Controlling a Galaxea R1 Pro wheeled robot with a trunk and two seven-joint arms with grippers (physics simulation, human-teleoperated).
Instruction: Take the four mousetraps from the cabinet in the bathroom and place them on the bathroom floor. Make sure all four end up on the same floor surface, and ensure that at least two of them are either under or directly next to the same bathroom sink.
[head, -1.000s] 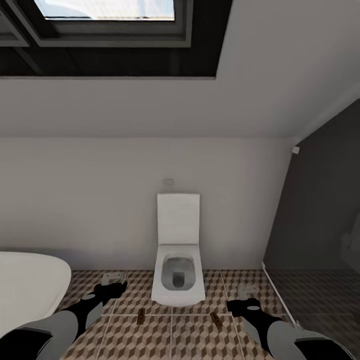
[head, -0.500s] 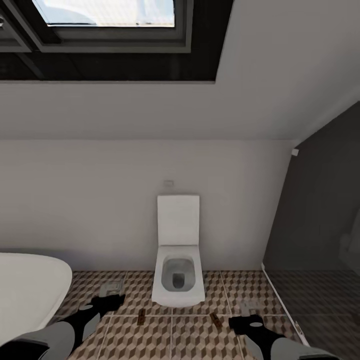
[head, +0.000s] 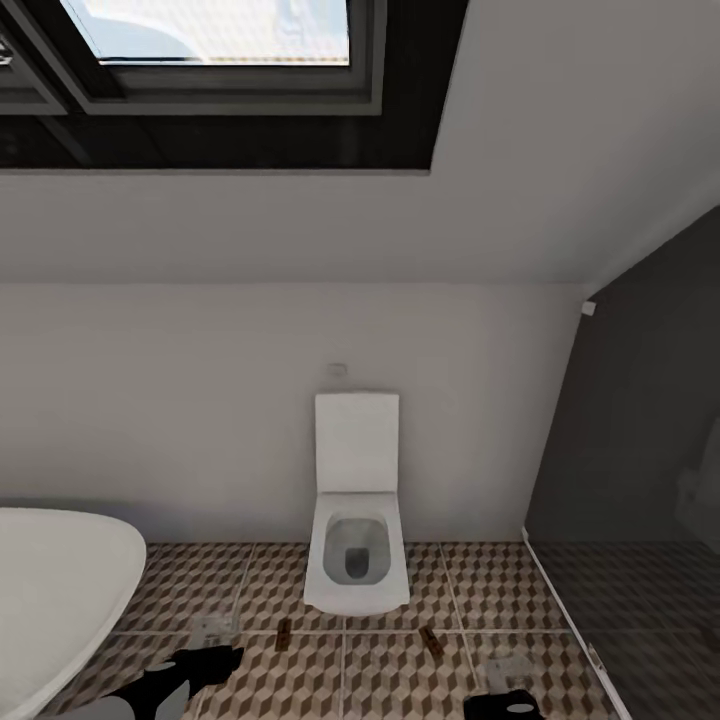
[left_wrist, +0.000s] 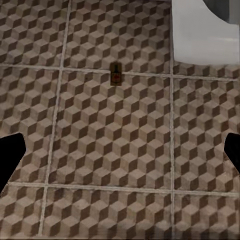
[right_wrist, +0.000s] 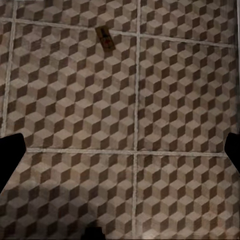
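Note:
Two mousetraps lie on the cube-patterned bathroom floor (head: 390, 680) in front of the toilet: one (head: 283, 631) at its left front, one (head: 432, 640) at its right front. The left wrist view shows the first mousetrap (left_wrist: 116, 75) on a grout line, well ahead of my open, empty left gripper (left_wrist: 120, 155). The second mousetrap (right_wrist: 105, 37) lies askew ahead of my open, empty right gripper (right_wrist: 120, 152). In the head view the left gripper (head: 212, 662) and right gripper (head: 508, 704) hang low over the tiles. The cabinet and sink are out of view.
A white toilet (head: 356, 560) stands against the back wall, centre. A white bathtub (head: 50, 590) curves in at the left. A dark shower area (head: 640, 520) with a low white threshold lies at the right. A skylight (head: 210, 30) sits in the sloped ceiling.
Both arms have drawn back and down toward the view's bottom edge, away from the two mousetraps. The head camera has tilted slightly upward. The mousetraps have not moved.

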